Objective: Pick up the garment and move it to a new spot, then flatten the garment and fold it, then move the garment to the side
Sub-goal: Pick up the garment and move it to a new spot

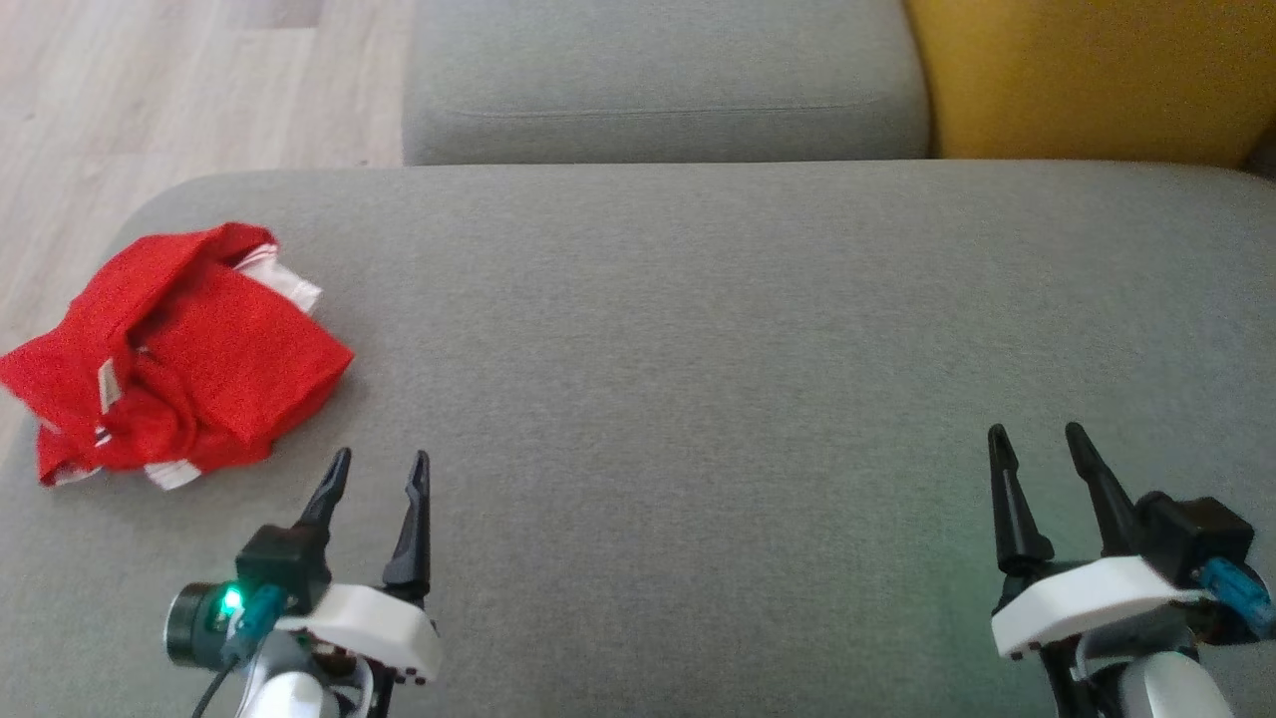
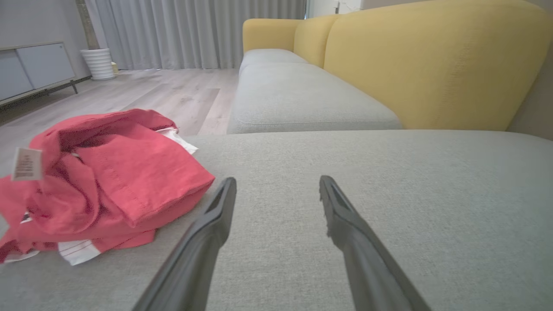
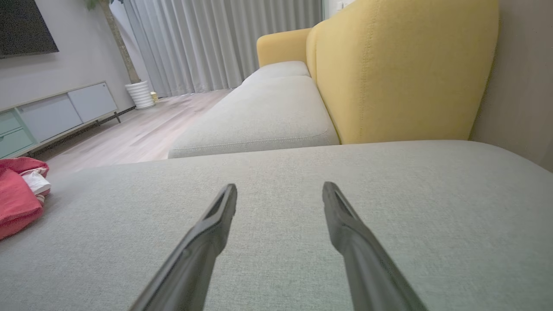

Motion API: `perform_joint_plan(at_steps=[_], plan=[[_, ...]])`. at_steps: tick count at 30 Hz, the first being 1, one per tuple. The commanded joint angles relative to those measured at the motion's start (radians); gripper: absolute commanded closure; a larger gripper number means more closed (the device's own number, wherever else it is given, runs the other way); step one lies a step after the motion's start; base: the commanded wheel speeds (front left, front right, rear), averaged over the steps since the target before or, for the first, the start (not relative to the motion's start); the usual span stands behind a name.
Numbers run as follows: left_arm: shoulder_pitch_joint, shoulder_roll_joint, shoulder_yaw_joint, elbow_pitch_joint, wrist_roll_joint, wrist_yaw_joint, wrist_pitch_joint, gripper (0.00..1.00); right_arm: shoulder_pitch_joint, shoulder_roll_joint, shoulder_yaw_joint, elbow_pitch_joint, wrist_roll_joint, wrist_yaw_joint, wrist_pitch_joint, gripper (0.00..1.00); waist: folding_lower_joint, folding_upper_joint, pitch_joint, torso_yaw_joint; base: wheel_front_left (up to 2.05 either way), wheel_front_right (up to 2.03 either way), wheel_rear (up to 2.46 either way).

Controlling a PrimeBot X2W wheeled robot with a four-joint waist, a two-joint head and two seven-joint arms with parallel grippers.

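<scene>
Left gripper (image 1: 383,456), head view: spread, empty, near crumpled red garment (image 1: 189,359) at cushion (image 1: 698,349) left edge; right gripper (image 1: 1036,430) spread, empty, well apart. Left wrist view: we expect shallow pinch catching one layer, dragging heap off edge. Right wrist view: garment far left.

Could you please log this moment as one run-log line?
stage: before pickup | garment: crumpled, left end of cushion | left end effector: open, empty, near garment | right end effector: open, empty

The grey fabric sofa seat (image 1: 698,349) carried a crumpled red garment (image 1: 179,349) with white trim, bunched at its left edge.
</scene>
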Motion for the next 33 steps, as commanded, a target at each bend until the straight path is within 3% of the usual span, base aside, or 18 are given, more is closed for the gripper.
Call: perform_joint_plan(at_steps=[1, 12, 19, 33], plan=[[-0.054, 0.005, 0.047, -0.034, -0.004, 0.004, -0.012, 0.00, -0.025, -0.004, 0.025, -0.047, -0.009, -0.001, 0.007, 0.00, 0.0000, -0.0001, 0.001, 0.028, 0.00, 0.00, 0.00], [-0.051, -0.001, 0.104, -0.069, -0.018, 0.012, -0.012, 0.00, -0.010, -0.004, 0.061, -0.109, -0.009, -0.001, 0.029, 0.00, 0.0000, -0.0001, 0.004, 0.219, 0.00, 0.00, 0.00], [-0.037, 0.003, 0.141, -0.082, -0.019, 0.012, -0.012, 0.00, -0.006, -0.004, 0.092, -0.126, -0.009, -0.001, 0.035, 0.00, 0.0000, -0.0001, 0.002, 0.304, 0.00, 0.00, 0.00], [-0.022, -0.005, 0.170, -0.086, -0.002, 0.004, -0.012, 0.00, -0.007, -0.004, 0.103, -0.122, -0.009, -0.001, 0.036, 0.00, 0.0000, -0.0001, -0.001, 0.359, 0.00, 0.00, 0.00]])
